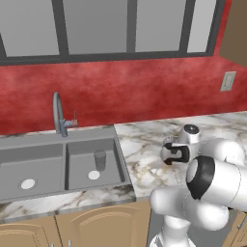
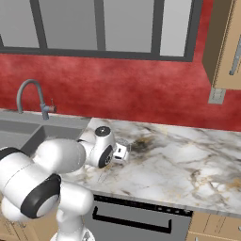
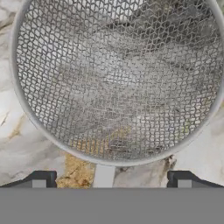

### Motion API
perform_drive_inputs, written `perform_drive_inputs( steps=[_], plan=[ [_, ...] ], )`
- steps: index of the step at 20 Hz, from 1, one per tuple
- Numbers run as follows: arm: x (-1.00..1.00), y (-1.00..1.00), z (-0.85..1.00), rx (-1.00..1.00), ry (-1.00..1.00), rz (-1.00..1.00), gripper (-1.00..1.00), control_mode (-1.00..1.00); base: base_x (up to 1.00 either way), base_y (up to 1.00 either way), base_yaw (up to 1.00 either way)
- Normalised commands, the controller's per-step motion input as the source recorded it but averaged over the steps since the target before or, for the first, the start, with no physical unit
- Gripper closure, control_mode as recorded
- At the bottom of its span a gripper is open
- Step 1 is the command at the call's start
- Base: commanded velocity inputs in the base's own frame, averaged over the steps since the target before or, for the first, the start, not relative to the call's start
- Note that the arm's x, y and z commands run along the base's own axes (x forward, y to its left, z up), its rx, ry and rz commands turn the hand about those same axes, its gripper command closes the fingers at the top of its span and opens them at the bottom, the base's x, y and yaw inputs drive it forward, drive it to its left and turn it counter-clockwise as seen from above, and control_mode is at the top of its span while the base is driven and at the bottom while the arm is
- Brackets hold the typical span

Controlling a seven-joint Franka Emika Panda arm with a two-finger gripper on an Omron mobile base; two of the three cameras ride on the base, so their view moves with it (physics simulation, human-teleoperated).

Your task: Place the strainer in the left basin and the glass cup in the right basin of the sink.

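Note:
The strainer (image 3: 118, 78), a round silver mesh bowl, lies on the marble counter right in front of my gripper (image 3: 111, 180). Its short handle tab (image 3: 103, 176) points between my two fingertips (image 3: 41, 180), which stand wide apart and open, touching nothing. In the right base view the strainer (image 2: 139, 143) shows as a faint mesh patch just past my lowered hand, to the right of the sink (image 2: 28, 134). The glass cup (image 1: 100, 160) stands upright in the right basin (image 1: 82, 159). The left basin (image 1: 34, 164) holds only its pale drain.
A curved grey faucet (image 1: 59, 116) rises behind the sink divider. Marble counter (image 2: 188, 160) stretches to the right. A wall outlet (image 1: 228, 81) sits on the red backsplash, a wooden upper cabinet (image 2: 226, 42) hangs at the right, and a dishwasher front (image 2: 136, 219) lies below.

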Motion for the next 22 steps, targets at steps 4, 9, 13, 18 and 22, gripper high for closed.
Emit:
perform_drive_inputs(
  steps=[4,9,13,18,22],
  plan=[
    [0.34,0.0,-0.2,0.0,0.01,0.0,-1.0,-1.0,0.0,0.0,0.0],
    [0.3,0.0,-0.21,0.0,0.01,0.0,-1.0,-1.0,0.0,0.0,0.0],
    [0.26,0.0,-0.25,0.0,0.01,0.0,-1.0,-1.0,0.0,0.0,0.0],
    [0.19,0.0,-0.2,0.0,0.01,0.0,1.0,-1.0,0.0,0.0,0.0],
    [0.01,0.0,-0.03,0.0,0.0,0.0,1.0,-1.0,0.0,0.0,0.0]
  ],
)
